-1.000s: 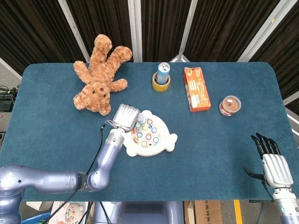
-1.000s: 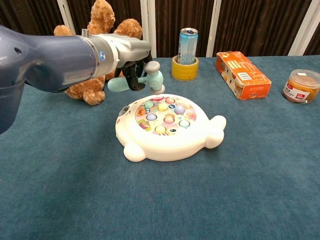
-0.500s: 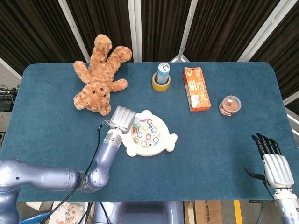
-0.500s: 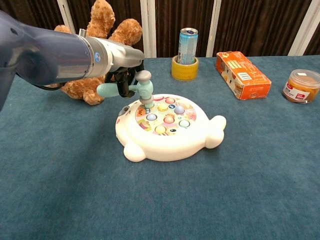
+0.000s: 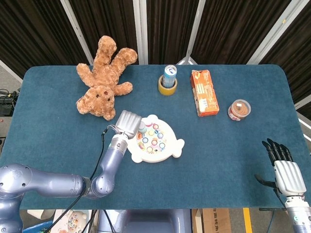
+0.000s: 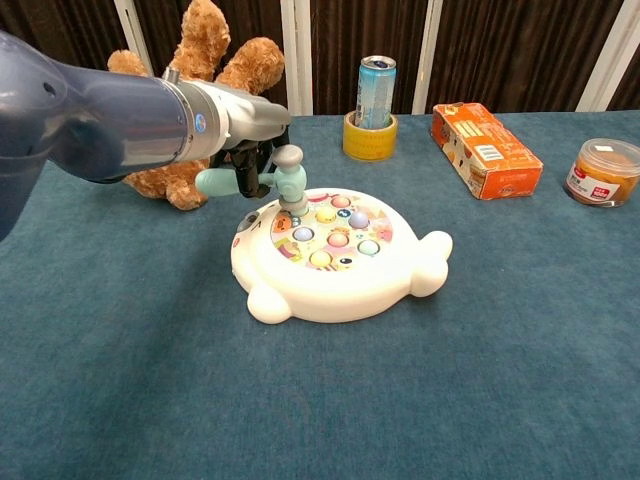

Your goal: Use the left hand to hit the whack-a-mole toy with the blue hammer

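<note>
One blue hammer (image 6: pixel 268 180) is gripped by the left hand (image 6: pixel 245 125), its head down on the one whack-a-mole toy (image 6: pixel 335 256) mid-counter (image 5: pixel 58 131). Behind: one teddy bear (image 5: pixel 104 80), one can (image 5: pixel 169 75), one orange box (image 5: pixel 204 92), one jar (image 5: pixel 239 109). Right hand (image 5: pixel 286 172) empty, fingers apart.

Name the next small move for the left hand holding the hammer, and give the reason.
Probably lift slightly, then strike a neighbouring button. The left hand grips the pale blue plastic hammer, whose head sits down on the far-left edge of the white round whack-a-mole toy; several coloured buttons to the right remain unhit.
</note>
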Available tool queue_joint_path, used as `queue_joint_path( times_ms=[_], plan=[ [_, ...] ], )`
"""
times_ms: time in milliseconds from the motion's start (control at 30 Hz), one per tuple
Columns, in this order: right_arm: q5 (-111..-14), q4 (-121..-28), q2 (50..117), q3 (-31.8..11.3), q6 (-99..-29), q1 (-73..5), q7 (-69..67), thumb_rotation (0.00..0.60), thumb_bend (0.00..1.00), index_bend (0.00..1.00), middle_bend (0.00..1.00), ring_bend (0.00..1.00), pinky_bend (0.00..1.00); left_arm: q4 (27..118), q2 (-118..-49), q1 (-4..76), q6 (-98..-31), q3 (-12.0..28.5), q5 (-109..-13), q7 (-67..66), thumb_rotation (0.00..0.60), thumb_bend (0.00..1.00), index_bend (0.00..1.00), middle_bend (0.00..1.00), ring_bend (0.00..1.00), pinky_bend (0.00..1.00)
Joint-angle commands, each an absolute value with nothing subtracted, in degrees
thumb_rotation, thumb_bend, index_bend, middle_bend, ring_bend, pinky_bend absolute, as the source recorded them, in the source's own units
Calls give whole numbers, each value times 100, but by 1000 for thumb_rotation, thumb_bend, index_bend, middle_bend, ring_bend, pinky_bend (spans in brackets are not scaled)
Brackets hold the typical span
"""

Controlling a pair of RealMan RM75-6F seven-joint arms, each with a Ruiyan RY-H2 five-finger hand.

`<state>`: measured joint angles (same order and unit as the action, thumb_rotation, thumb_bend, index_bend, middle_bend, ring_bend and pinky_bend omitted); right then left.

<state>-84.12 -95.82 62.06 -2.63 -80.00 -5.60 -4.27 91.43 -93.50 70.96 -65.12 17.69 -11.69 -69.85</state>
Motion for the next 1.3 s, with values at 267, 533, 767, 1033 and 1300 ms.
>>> queue_joint_path(
  times_ms=[267, 533, 767, 1033, 1300],
  plan=[
    [-8424, -9577, 6195, -257, -8005, -552, -463, 600, 193, 0, 0, 0, 0, 9064, -9379, 7163, -6544, 1622, -1055, -6936, 600, 652, 681, 535, 424, 551],
    [-8429, -9571, 6187, -253, -8006, -547, -476, 600, 193, 0, 0, 0, 0, 9092, -9359, 7180, -6568, 1565, -1117, -6807, 600, 651, 681, 535, 424, 550],
    [-8429, -9560, 6187, -252, -8007, -545, -477, 600, 194, 0, 0, 0, 0, 9322, -9217, 7245, -6681, 1745, -1271, -6634, 600, 652, 680, 535, 424, 550],
    [-8452, -9533, 6192, -248, -8027, -538, -478, 600, 193, 0, 0, 0, 0, 9531, -9118, 7360, -6772, 1786, -1184, -6676, 600, 651, 681, 534, 424, 551],
    [-8455, -9517, 6192, -248, -8017, -542, -493, 600, 192, 0, 0, 0, 0, 9378, -9276, 7422, -6681, 1666, -1133, -6637, 600, 652, 680, 534, 424, 550]
  ],
)
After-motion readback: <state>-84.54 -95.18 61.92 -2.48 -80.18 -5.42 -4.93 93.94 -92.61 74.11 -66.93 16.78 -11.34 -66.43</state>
